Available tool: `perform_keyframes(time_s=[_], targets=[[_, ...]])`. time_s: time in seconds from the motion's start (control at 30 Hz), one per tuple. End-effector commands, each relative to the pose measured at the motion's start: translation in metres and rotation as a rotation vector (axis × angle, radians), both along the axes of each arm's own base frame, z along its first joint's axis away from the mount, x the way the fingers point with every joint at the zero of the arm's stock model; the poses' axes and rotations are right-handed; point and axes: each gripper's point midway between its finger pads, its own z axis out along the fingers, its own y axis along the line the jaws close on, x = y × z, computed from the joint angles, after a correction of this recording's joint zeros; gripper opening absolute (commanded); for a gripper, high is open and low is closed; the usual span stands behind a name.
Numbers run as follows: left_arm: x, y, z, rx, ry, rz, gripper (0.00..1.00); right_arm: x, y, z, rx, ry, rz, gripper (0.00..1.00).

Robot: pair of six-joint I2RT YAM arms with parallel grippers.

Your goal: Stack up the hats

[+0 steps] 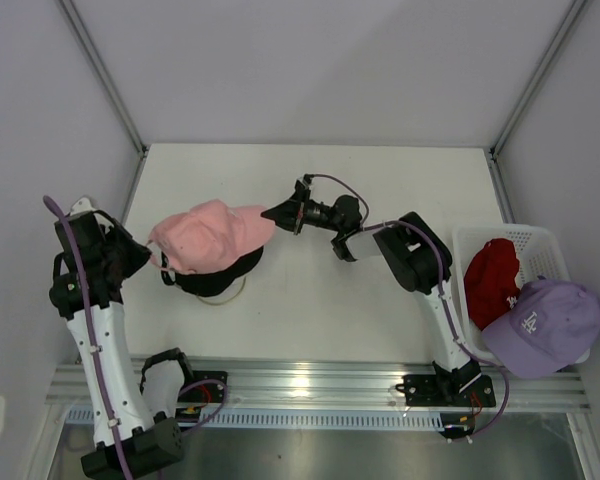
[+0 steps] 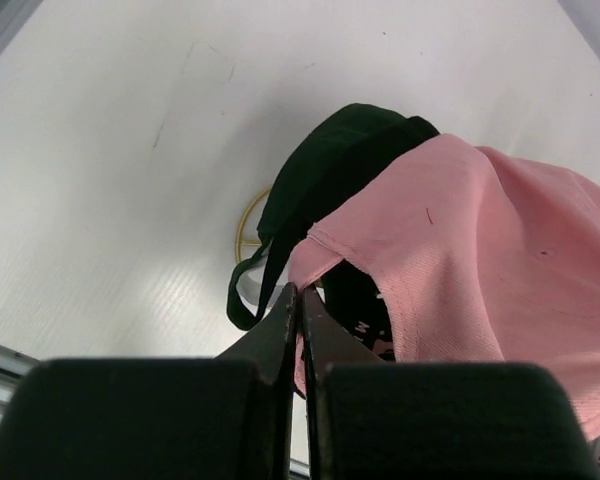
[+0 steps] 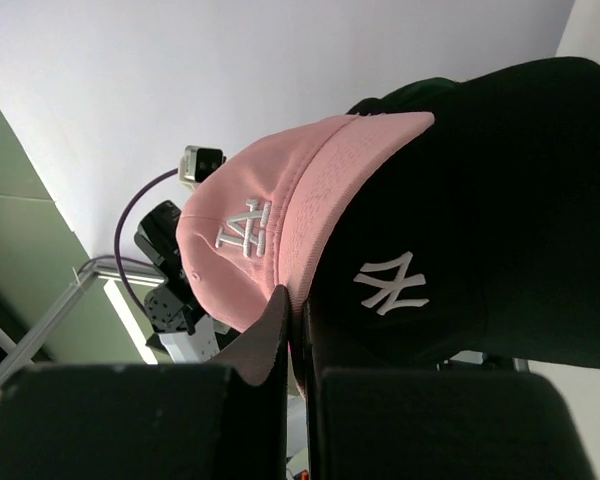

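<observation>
Top view: my left pincer (image 1: 160, 257) clamped on rear edge of pink cap (image 1: 212, 232); my right pincer (image 1: 276, 213) clamped on its brim tip. Pink cap is held above dark caps (image 1: 220, 280), left of centre on white table (image 1: 360, 300). Red cap (image 1: 491, 278) in white mesh basket (image 1: 540, 238) at right; lavender cap (image 1: 545, 322) overlaps basket's near edge.

Left wrist: my jaws together, pink fabric pinched between. Soft weave. Dark green cap (image 2: 330, 170) beneath, gold wire stand (image 2: 246, 215) under that.

Right wrist: my jaws together on curved pink brim. White stitched logos on pink cap and black cap (image 3: 480, 200).
</observation>
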Motion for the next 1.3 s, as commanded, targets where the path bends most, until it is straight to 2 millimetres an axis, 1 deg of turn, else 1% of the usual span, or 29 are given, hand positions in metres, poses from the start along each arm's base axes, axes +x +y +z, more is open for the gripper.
perform_keyframes(time_s=[0.0, 0.1, 0.13, 0.17, 0.23, 0.27, 0.33, 0.37, 0.4, 0.43, 0.47, 0.5, 0.53, 0.57, 0.6, 0.63, 0.67, 0.73, 0.87, 0.93, 1.07, 1.2, 1.27], targets=[[-0.006, 0.012, -0.001, 0.053, 0.002, 0.059, 0.01, -0.003, -0.008, -0.016, 0.008, -0.103, -0.007, 0.0], [-0.008, 0.014, -0.014, 0.057, 0.034, 0.07, 0.01, -0.008, -0.009, -0.04, -0.025, -0.09, 0.022, 0.0], [-0.009, 0.015, -0.021, 0.056, 0.048, 0.072, 0.01, -0.009, -0.01, -0.047, -0.035, -0.09, 0.025, 0.0], [-0.01, 0.015, -0.028, 0.054, 0.065, 0.074, 0.01, -0.009, -0.009, -0.057, -0.06, -0.073, 0.031, 0.0], [-0.012, 0.017, -0.034, 0.063, 0.068, 0.084, 0.01, -0.01, -0.007, -0.07, -0.099, -0.101, 0.047, 0.0], [-0.016, 0.017, -0.052, 0.051, 0.109, 0.086, 0.01, -0.007, -0.004, -0.076, -0.13, -0.086, 0.053, 0.0], [-0.015, 0.017, -0.059, 0.047, 0.116, 0.094, 0.01, -0.007, -0.001, -0.083, -0.168, -0.134, 0.065, 0.0], [-0.015, 0.017, -0.062, 0.042, 0.125, 0.095, 0.01, -0.004, 0.001, -0.086, -0.199, -0.117, 0.072, 0.0], [-0.014, 0.016, -0.064, 0.04, 0.128, 0.089, 0.01, -0.004, 0.002, -0.086, -0.214, -0.13, 0.078, 0.0], [-0.012, 0.019, -0.067, 0.044, 0.135, 0.098, 0.01, -0.004, 0.003, -0.096, -0.257, -0.131, 0.087, 0.0], [-0.012, 0.019, -0.069, 0.042, 0.144, 0.099, 0.01, -0.004, 0.005, -0.1, -0.28, -0.134, 0.097, 0.0], [-0.013, 0.02, -0.07, 0.041, 0.156, 0.103, 0.01, -0.004, 0.007, -0.097, -0.292, -0.154, 0.104, 0.0], [-0.013, 0.02, -0.071, 0.036, 0.165, 0.105, 0.01, -0.005, 0.006, -0.108, -0.343, -0.112, 0.115, 0.0], [-0.013, 0.023, -0.077, 0.033, 0.192, 0.117, 0.01, -0.006, 0.007, -0.114, -0.371, -0.157, 0.116, 0.0], [-0.013, 0.026, -0.077, 0.04, 0.207, 0.132, 0.01, -0.003, 0.008, -0.115, -0.394, -0.171, 0.108, 0.0], [-0.014, 0.026, -0.079, 0.036, 0.223, 0.136, 0.01, -0.005, 0.006, -0.126, -0.449, -0.126, 0.123, 0.0], [-0.014, 0.027, -0.083, 0.034, 0.24, 0.138, 0.01, -0.004, 0.004, -0.132, -0.48, -0.159, 0.124, 0.0], [-0.015, 0.029, -0.085, 0.036, 0.259, 0.145, 0.01, -0.003, 0.003, -0.141, -0.533, -0.145, 0.13, 0.0], [-0.016, 0.036, -0.09, 0.05, 0.305, 0.169, 0.01, -0.003, 0.0, -0.158, -0.582, -0.124, 0.138, 0.0], [-0.015, 0.04, -0.093, 0.062, 0.321, 0.179, 0.01, -0.002, 0.001, -0.161, -0.577, -0.119, 0.143, 0.0], [-0.012, 0.041, -0.095, 0.072, 0.314, 0.171, 0.01, -0.004, 0.005, -0.174, -0.582, -0.103, 0.167, 0.0], [-0.011, 0.041, -0.088, 0.087, 0.278, 0.159, 0.02, -0.006, 0.009, -0.176, -0.578, -0.114, 0.187, 0.0], [-0.012, 0.04, -0.083, 0.093, 0.266, 0.155, 0.02, -0.006, 0.008, -0.177, -0.594, -0.126, 0.192, 0.0]])
